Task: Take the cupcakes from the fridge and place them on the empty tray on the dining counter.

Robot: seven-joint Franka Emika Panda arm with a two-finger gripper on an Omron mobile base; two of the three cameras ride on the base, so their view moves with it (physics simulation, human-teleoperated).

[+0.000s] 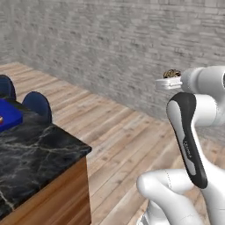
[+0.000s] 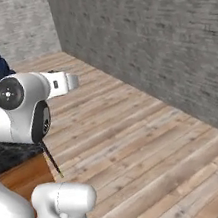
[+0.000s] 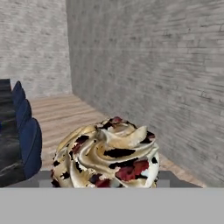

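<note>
- We see a cupcake (image 3: 106, 154) right up against the hand camera, its swirled pale frosting flecked with red and dark patches, sitting low in the middle of that view.
- The gripper (image 1: 169, 81) sits at the end of the raised arm, level and pointing out over the wooden floor (image 1: 127, 136); in the left base view a small dark-and-tan lump, the same cupcake, pokes up just above it.
- We read the fingers as closed in around the cupcake, holding it clear of any surface; the tips themselves are hidden behind the frosting, so we cannot tell how wide they stand.
- In the right base view the gripper (image 2: 71, 81) juts to the right from the arm's white wrist, with the cupcake too small to make out there.
- The counter (image 1: 35, 149), black veined marble on a brown wood base, lies at the lower left, well apart from the gripper.
- The blue tray (image 1: 9, 115) rests partway along the counter, at the picture's left edge, with something small and reddish just inside its rim.
- Dark blue chairs (image 1: 38, 104) stand beside the counter, near the tray.
- A grey brick wall (image 1: 123, 48) runs behind it all.
</note>
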